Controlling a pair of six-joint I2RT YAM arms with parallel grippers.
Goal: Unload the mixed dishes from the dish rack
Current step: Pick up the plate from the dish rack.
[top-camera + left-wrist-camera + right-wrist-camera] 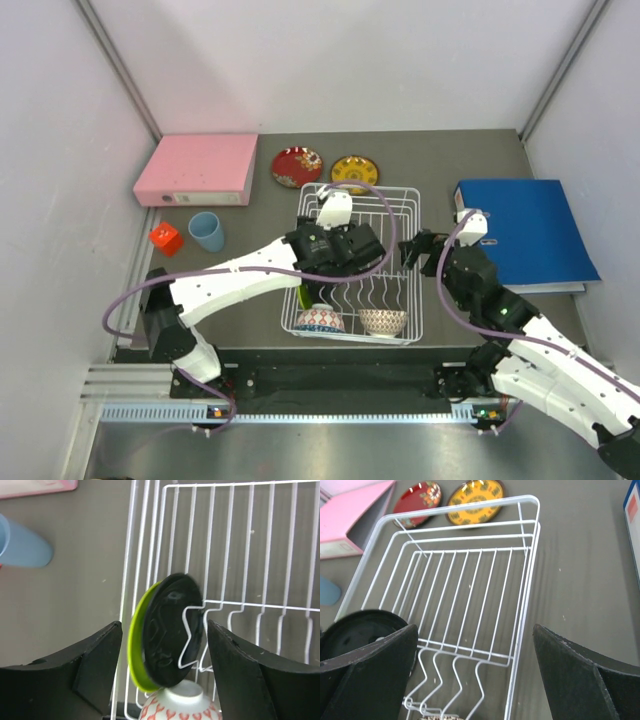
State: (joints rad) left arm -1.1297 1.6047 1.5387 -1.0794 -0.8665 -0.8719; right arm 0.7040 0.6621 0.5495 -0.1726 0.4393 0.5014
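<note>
The white wire dish rack [400,215] stands mid-table. A lime green plate [135,650] with a dark face stands on edge in its wavy dividers [235,615]. My left gripper [164,625] is open, with one finger on each side of the plate and not touching it. It hangs over the rack's left side [318,283]. A red and white patterned bowl [320,320] and a beige patterned bowl [383,321] sit in the rack's near end. My right gripper [420,250] is open and empty over the rack's right rim [475,627]. The dark red plate [297,166], the yellow plate [354,173] and the pale blue cup [207,232] lie on the table.
A pink binder [197,168] lies at the back left and a blue binder [525,232] at the right. A small red cube [166,238] sits beside the cup. White walls close in the table on three sides.
</note>
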